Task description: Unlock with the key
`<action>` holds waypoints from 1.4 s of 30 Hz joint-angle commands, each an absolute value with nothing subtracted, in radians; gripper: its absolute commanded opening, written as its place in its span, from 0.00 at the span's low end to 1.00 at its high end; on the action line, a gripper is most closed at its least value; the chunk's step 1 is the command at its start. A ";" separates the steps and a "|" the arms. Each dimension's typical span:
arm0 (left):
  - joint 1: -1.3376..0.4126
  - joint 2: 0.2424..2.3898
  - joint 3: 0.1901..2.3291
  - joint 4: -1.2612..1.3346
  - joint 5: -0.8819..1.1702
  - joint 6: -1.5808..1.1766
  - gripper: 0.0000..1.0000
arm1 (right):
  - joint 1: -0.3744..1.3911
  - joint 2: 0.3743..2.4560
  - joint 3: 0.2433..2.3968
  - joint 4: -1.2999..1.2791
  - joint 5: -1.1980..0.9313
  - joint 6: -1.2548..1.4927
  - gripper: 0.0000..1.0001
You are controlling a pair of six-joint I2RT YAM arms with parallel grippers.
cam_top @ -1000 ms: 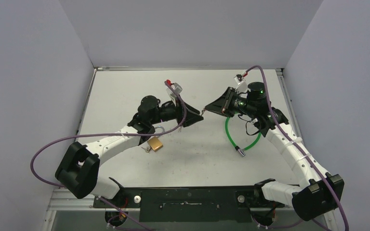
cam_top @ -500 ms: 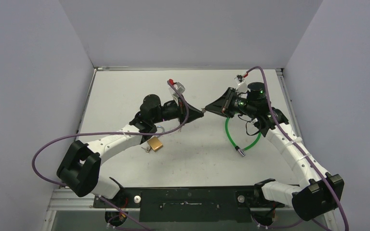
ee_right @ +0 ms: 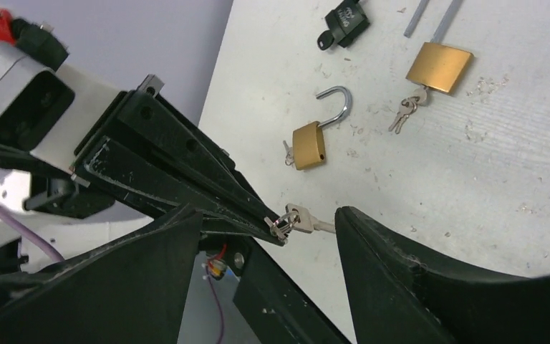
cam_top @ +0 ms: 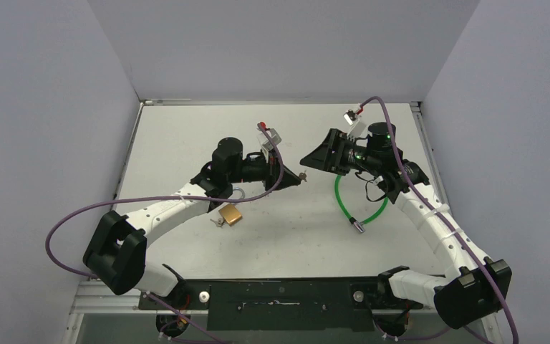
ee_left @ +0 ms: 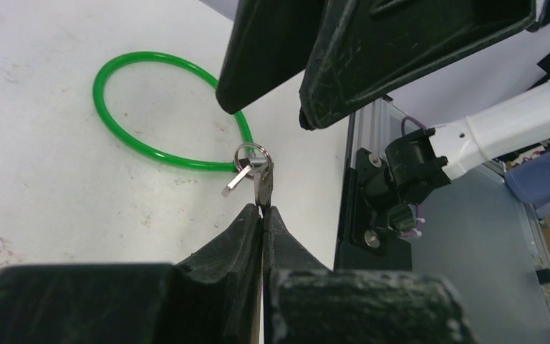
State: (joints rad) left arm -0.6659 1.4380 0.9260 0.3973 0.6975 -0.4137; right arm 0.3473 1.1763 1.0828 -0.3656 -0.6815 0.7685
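Note:
My left gripper (ee_left: pixel 262 209) is shut on the blade of a small silver key (ee_left: pixel 263 183). The key hangs on a ring with a second key (ee_left: pixel 237 181) and is held in the air over the middle of the table (cam_top: pixel 279 229). My right gripper (ee_right: pixel 268 215) stands open close to the key bunch (ee_right: pixel 299 219), its fingers (ee_right: pixel 401 265) clear of it. A brass padlock (ee_right: pixel 309 145) with its shackle swung open lies on the table below. A second brass padlock (ee_right: pixel 440 66), (cam_top: pixel 230 214) lies nearby with its own keys (ee_right: pixel 403 113).
A green cable loop (cam_top: pixel 358 204) lies on the table under the right arm, also seen in the left wrist view (ee_left: pixel 165 107). A small black object (ee_right: pixel 345 21) lies beyond the padlocks. Grey walls close in three sides of the table.
The left gripper closed on the key while the right still held it. The right gripper then opened and let go. The gripper tips have drawn slightly apart.

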 commanded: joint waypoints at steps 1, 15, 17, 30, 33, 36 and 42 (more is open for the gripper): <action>-0.663 1.366 1.018 0.213 0.830 -0.293 0.00 | 0.354 1.183 1.083 -0.246 -0.882 0.539 0.67; -0.650 1.336 1.156 -0.288 1.029 -0.040 0.00 | 0.520 1.248 1.092 -0.277 -1.045 0.379 0.17; -0.645 1.341 1.171 -0.363 1.032 0.010 0.00 | 0.526 1.251 1.090 -0.288 -1.046 0.371 0.18; -0.638 1.390 1.268 -0.671 1.027 0.247 0.00 | 0.555 1.279 1.098 -0.408 -1.070 0.255 0.23; -0.637 1.393 1.271 -0.690 1.024 0.264 0.00 | 0.557 1.282 1.096 -0.407 -1.079 0.251 0.19; -0.638 1.398 1.270 -0.700 1.023 0.271 0.00 | 0.563 1.284 1.098 -0.405 -1.090 0.247 0.23; -0.638 1.400 1.276 -0.700 1.019 0.273 0.00 | 0.588 1.304 1.097 -0.395 -1.097 0.247 0.25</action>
State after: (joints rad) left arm -0.6449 1.3994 1.2247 -0.6876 0.9962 0.2432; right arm 0.5709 1.2922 1.0641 -0.4271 -1.0637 0.2737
